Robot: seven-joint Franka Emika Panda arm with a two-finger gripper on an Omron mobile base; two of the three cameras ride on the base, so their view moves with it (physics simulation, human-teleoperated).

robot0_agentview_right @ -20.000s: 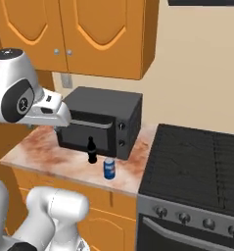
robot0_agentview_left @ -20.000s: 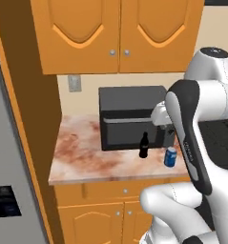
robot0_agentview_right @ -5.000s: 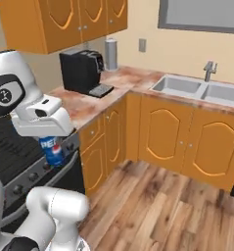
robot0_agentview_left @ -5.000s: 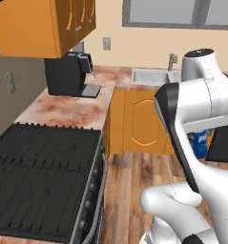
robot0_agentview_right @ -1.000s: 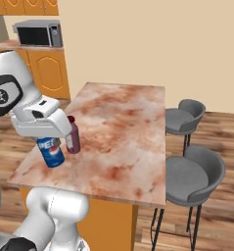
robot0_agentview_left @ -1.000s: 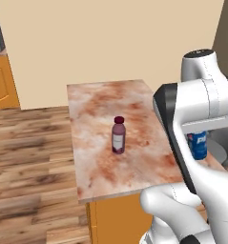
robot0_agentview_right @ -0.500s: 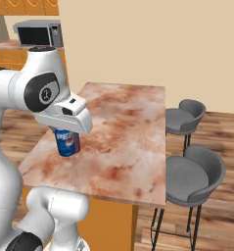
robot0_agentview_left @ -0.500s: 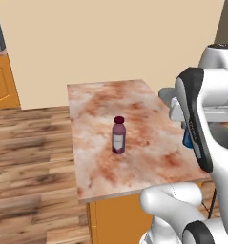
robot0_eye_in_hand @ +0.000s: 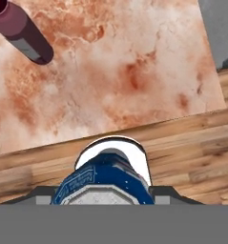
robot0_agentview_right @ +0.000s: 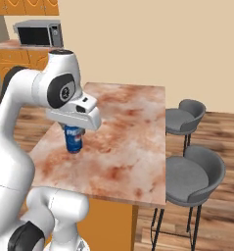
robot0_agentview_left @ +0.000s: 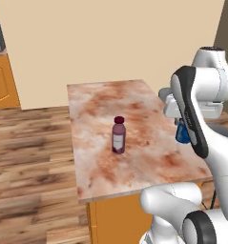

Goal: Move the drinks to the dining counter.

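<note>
Blue can [robot0_agentview_right: 74, 139] now hangs low over the desk [robot0_agentview_right: 133, 132], near its front edge, clamped in the end effector [robot0_agentview_right: 74, 128]; a second ago it was off that edge. Bottle [robot0_agentview_left: 118, 135] unmoved mid-desk.

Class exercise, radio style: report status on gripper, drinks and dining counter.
Gripper shut on blue can, above dining counter. Bottle upright on counter. Nothing in the way.

I can read nothing: white markings on the blue can [robot0_agentview_right: 74, 139] and the bottle's label [robot0_agentview_left: 118, 141] stay illegible.
</note>
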